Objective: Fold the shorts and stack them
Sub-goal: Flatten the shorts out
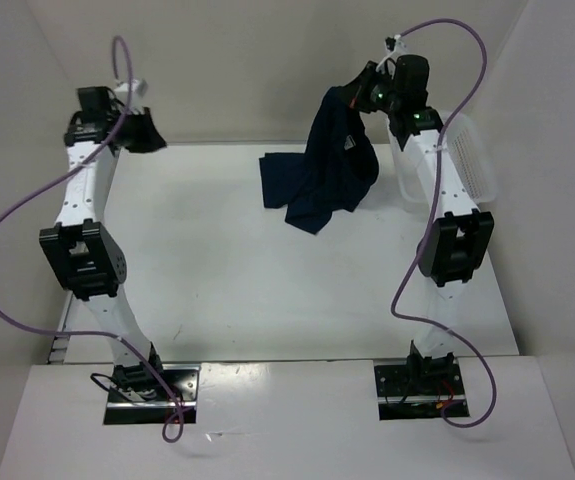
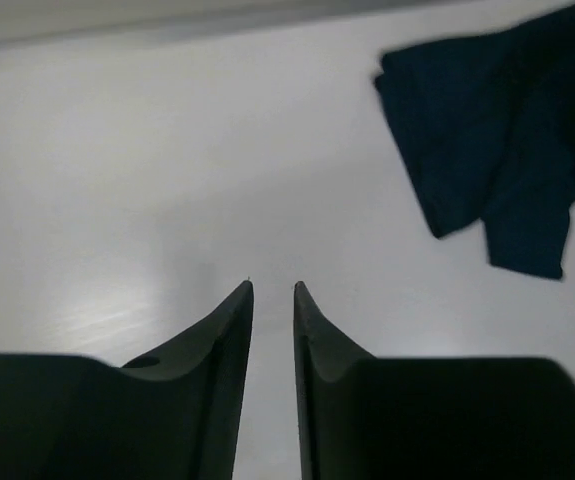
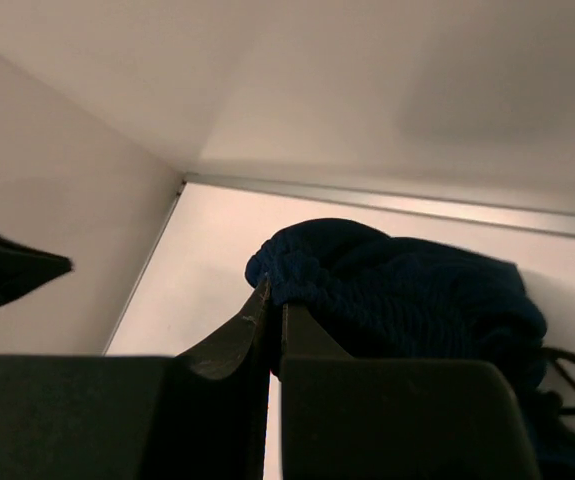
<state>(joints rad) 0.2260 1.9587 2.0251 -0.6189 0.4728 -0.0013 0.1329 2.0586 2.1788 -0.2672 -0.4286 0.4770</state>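
Where your right gripper (image 3: 272, 298) pinches shut on the gathered waistband, the shorts (image 1: 327, 170) hang waist-up near the far right corner of the worktop (image 1: 217, 260). Long axis runs from the grip down toward the near left, with the leg ends slumped on the surface. Pale speck on the cloth, too small to read. Your left gripper (image 2: 273, 285), by the far left corner, stands narrowly parted with nothing between the fingers.

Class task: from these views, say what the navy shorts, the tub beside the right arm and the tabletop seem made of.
Shorts: soft matte cloth, likely knit; it drapes and bunches.
Tub: seemingly translucent plastic, milky walls.
Tabletop: smooth white, faint sheen; material unclear.
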